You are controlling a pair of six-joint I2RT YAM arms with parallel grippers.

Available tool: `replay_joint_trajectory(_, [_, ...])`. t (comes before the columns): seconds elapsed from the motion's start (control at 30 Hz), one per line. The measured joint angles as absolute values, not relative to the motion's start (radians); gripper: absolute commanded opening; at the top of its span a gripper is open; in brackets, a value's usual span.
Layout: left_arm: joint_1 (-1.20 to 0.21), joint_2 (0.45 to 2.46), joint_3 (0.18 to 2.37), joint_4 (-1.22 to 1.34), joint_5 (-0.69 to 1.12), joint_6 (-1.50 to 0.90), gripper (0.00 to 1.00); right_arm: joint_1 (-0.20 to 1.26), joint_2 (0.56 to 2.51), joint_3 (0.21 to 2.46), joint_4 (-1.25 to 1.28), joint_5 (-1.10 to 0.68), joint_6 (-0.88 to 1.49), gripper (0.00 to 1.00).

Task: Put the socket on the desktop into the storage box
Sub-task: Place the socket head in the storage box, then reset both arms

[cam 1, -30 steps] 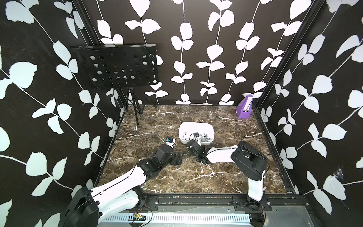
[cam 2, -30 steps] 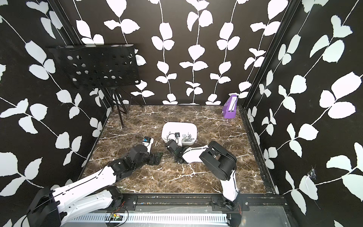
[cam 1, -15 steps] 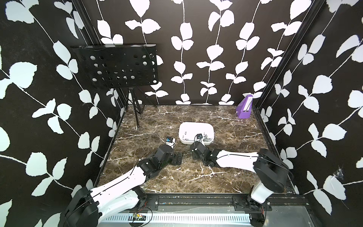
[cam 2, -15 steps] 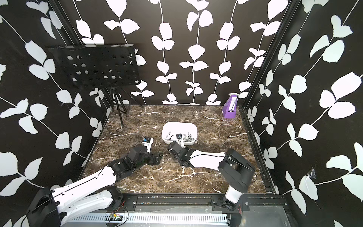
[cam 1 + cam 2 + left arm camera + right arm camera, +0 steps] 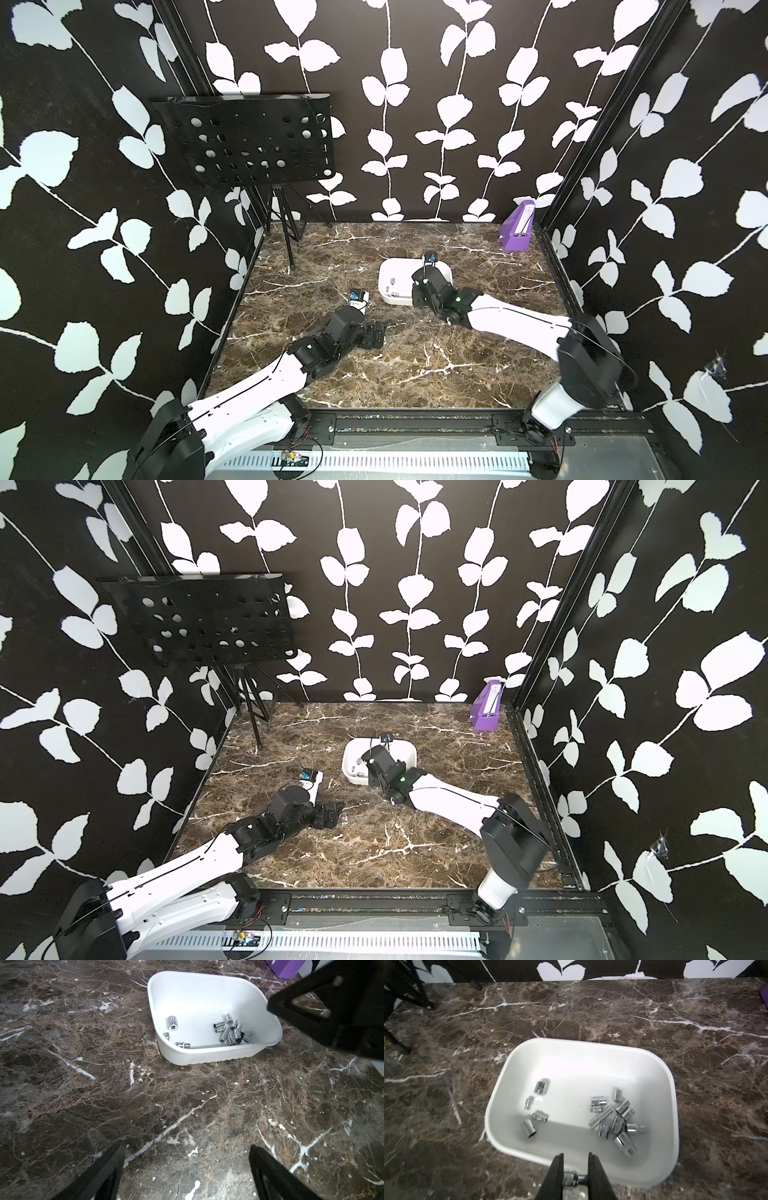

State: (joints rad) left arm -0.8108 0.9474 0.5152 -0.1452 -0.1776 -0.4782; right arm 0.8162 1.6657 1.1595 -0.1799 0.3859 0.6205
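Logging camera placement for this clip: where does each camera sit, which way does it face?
Top views: high at the front, looking down across the desktop to the back wall; both arms visible.
Left wrist: low over the desktop, facing the storage box; open left gripper shows.
Right wrist: above the storage box, looking into it; right gripper holds a socket.
Shared: every view shows the storage box.

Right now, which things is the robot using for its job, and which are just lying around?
For the job: the socket pinched in the right claw, the white storage box, the sockets already inside it, the desktop.
Just lying about: the purple box by the back wall, the black music stand.
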Motion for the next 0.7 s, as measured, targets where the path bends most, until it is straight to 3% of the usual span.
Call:
replay_joint_trajectory(0.23, [-0.811,0.927,0.496,-0.141,-0.182,-0.478,0.95,0.741,1.869,1.302,-0.227,0.332,0.612,0.25])
replay_joint_trajectory(0.33, [-0.811,0.878,0.469,-0.119,-0.197,-0.478,0.96,0.728,1.901,1.329,-0.247,0.311,0.605,0.35])
replay_joint_trajectory(0.47, [-0.811,0.821,0.442,-0.107,-0.216,-0.475,0.99,0.722,1.897,1.330,-0.252,0.299,0.594,0.49])
replay_joint_trajectory(0.7, [-0.811,0.712,0.423,-0.104,-0.274,-0.472,0.99,0.719,1.768,1.265,-0.243,0.289,0.569,0.57])
